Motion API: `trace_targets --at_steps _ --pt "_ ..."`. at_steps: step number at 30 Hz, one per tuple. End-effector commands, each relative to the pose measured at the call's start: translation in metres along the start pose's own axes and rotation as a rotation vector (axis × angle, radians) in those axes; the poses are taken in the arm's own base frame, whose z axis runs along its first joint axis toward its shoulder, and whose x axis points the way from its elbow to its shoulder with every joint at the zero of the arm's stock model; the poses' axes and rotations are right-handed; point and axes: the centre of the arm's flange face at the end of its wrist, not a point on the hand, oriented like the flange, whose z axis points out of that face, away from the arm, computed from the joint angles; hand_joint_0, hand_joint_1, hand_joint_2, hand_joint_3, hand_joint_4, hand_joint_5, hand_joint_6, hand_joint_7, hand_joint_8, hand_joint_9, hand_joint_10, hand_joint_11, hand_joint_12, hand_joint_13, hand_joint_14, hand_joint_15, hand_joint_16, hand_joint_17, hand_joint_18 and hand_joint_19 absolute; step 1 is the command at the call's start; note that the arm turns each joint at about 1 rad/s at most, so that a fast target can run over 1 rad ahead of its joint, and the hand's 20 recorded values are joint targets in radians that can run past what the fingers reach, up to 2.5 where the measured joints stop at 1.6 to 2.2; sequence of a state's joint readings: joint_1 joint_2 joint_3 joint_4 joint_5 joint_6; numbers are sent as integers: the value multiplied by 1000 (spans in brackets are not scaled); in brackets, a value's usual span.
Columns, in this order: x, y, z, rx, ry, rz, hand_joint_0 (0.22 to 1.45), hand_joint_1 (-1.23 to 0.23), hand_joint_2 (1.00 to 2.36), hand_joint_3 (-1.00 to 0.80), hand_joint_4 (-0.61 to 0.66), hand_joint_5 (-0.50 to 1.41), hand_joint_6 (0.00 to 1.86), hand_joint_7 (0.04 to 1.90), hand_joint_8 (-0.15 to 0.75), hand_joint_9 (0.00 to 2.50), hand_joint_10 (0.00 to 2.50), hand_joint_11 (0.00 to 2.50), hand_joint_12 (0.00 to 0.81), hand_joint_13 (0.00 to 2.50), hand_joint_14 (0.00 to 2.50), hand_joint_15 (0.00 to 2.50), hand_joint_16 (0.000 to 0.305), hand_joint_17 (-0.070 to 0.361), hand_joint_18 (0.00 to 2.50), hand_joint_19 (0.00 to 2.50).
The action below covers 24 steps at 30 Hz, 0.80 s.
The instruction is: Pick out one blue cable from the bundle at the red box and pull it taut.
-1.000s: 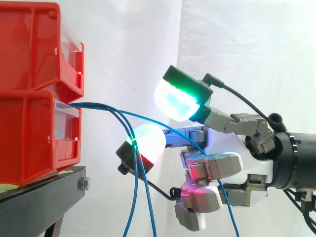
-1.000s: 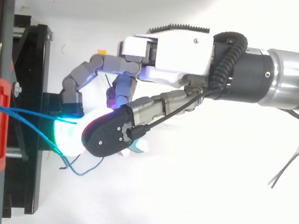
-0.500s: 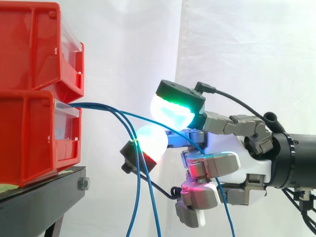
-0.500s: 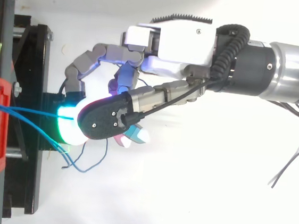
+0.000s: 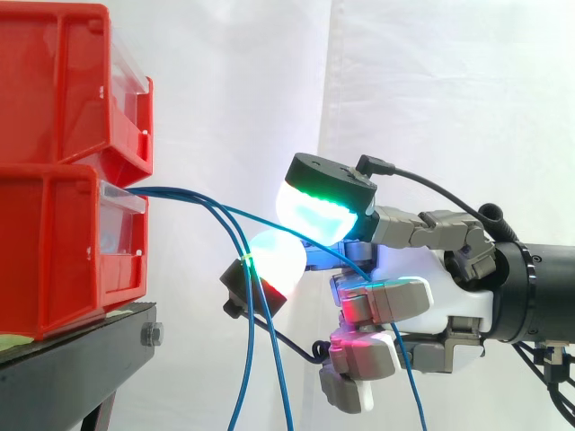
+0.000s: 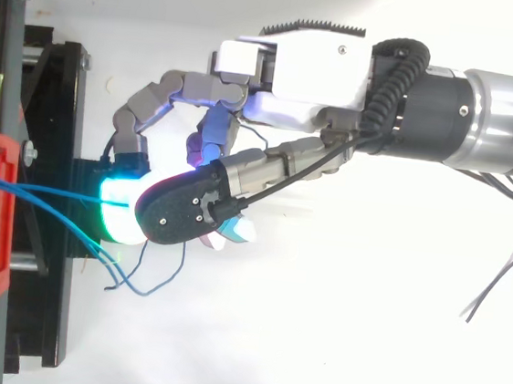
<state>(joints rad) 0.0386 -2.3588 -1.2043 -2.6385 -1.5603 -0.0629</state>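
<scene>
White curtain [image 5: 431,90] behind, black stand [image 5: 81,346] under red bins [image 5: 63,242] (stacked), hand [image 5: 449,301] pinching one blue cable [image 6: 54,194]

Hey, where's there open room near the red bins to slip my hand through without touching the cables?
Free: above the blue cables, between the upper red bin and the hand; also low down, between the black stand and the hanging cable strands. Crowded: between the lower red bin and the hand, whose pads pinch one blue cable.
</scene>
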Motion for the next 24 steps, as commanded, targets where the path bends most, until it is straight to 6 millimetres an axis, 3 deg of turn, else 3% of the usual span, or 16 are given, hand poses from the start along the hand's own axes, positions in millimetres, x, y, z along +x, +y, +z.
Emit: trace_targets --at_steps 1,17,20,24 --pt "0 0 0 0 0 0 565 -620 1018 -202 114 -153 883 910 307 1447 28 1172 416 1294 26 811 55 124 960 858" --pt "3 0 1 0 4 -1 528 -573 1008 -403 120 -155 886 883 300 1446 29 1177 415 1291 26 815 55 123 946 863" --pt "3 1 1 -1 4 -1 527 -590 1009 -392 120 -154 885 887 302 1446 28 1182 412 1288 27 816 54 123 946 861" --pt "3 0 1 0 4 0 569 -642 1020 -209 83 -149 904 933 295 1441 29 1193 399 1281 27 824 52 117 927 857"
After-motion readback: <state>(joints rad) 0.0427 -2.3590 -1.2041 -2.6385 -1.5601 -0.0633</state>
